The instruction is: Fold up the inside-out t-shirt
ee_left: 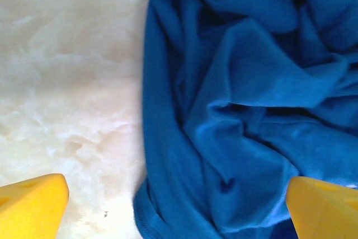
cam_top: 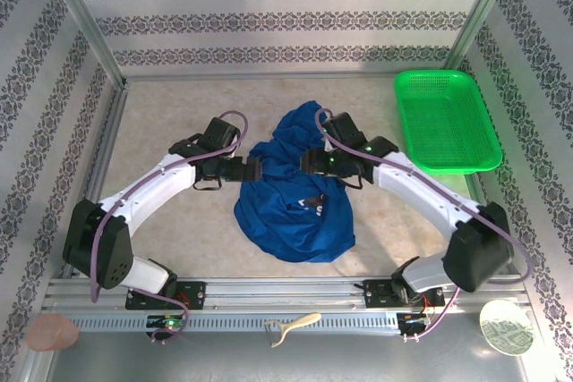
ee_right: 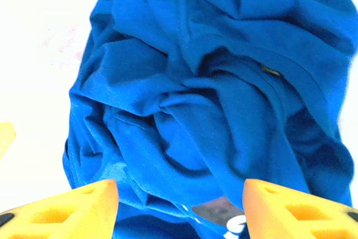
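Blue t-shirt [cam_top: 300, 199] lies crumpled at centre of table [cam_top: 170, 230], long axis far-to-near, open left gripper [cam_top: 254, 170] at its left edge, open, empty right gripper [cam_top: 304, 162] alongside, directly over it.

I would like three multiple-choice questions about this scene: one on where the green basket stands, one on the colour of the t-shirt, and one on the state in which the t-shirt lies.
1. Where is the green mesh basket?
A. at the far right of the table
B. at the near left corner
C. under the shirt

2. What colour is the t-shirt?
A. red
B. royal blue
C. white

3. How does the t-shirt lie?
A. folded in a neat square
B. hanging from a claw
C. crumpled in a heap

Answers:
1 A: it stands at the far right, apart from the shirt.
2 B: the cloth is blue in every view.
3 C: deep irregular wrinkles show, and no flat fold.
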